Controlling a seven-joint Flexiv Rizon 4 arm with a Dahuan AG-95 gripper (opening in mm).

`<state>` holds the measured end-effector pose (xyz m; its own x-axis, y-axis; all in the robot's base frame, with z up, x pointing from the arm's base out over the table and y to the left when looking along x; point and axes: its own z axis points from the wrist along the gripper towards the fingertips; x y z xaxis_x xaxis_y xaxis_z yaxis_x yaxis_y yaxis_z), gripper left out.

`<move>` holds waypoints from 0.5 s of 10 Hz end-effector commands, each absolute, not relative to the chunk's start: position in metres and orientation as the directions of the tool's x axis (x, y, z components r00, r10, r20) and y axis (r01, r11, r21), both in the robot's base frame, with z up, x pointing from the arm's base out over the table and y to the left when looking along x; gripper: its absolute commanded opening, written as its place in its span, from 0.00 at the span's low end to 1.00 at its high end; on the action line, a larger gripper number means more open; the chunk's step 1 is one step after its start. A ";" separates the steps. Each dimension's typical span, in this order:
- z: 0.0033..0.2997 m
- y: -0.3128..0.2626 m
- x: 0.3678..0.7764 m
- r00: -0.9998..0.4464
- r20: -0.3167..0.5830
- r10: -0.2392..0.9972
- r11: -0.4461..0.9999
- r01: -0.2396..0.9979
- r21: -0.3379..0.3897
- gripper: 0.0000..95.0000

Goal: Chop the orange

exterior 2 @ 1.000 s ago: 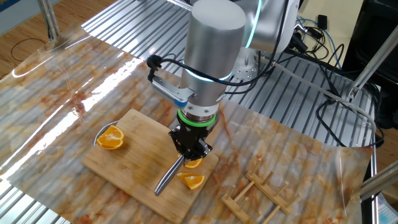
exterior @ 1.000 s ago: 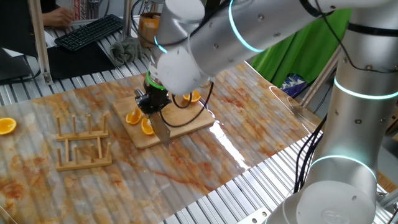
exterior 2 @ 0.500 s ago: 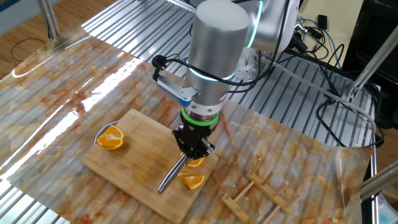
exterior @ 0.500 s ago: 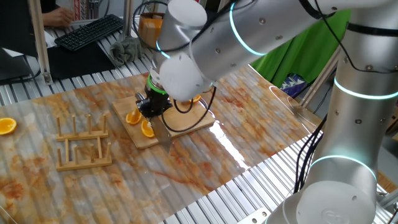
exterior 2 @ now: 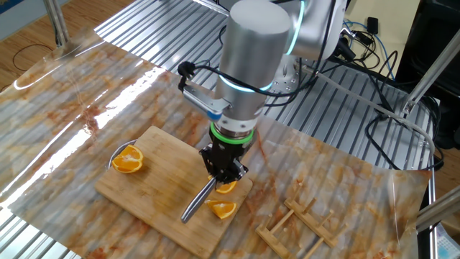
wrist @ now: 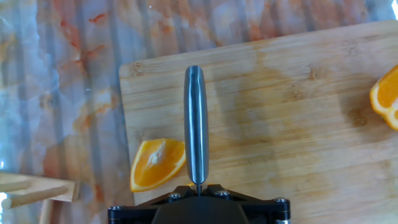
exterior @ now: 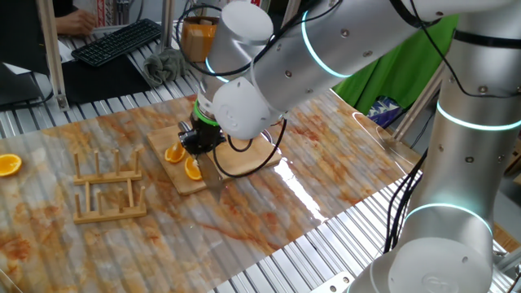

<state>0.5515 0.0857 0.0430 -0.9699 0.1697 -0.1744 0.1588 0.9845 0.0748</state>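
Observation:
My gripper (exterior 2: 223, 171) is shut on a steel knife (exterior 2: 198, 201) and holds it low over the wooden board (exterior 2: 151, 194). In the hand view the knife's handle points away from me across the board (wrist: 280, 124), the blade out of view. One orange wedge (wrist: 157, 165) lies just left of the handle, near the board's corner. In the other fixed view two orange wedges (exterior 2: 221, 209) lie by the gripper, one (exterior 2: 226, 187) partly under it. They also show in one fixed view (exterior: 193, 167), beside the gripper (exterior: 199, 140).
A rounder orange half (exterior 2: 128, 160) sits at the board's far end, also at the hand view's right edge (wrist: 388, 96). Another orange half (exterior: 8, 164) lies on the table far left. A wooden rack (exterior: 108, 189) stands next to the board. A keyboard (exterior: 118, 41) is behind.
The gripper and knife have shifted slightly sideways over the board, by a few pixels. The wedges and the orange halves have not moved.

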 end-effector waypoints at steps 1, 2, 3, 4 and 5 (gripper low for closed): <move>0.036 0.088 0.553 -0.960 -0.212 0.185 0.982 0.171 0.080 0.00; 0.036 0.088 0.554 -0.959 -0.222 0.176 0.984 0.168 0.056 0.00; 0.036 0.086 0.556 -0.953 -0.253 0.166 0.986 0.164 0.027 0.00; 0.040 0.086 0.560 -0.948 -0.272 0.165 0.986 0.167 0.015 0.00; 0.043 0.085 0.564 -0.946 -0.279 0.163 0.986 0.167 0.008 0.00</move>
<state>0.5601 0.0872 0.0438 -0.9494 0.1679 -0.2655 0.1692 0.9854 0.0182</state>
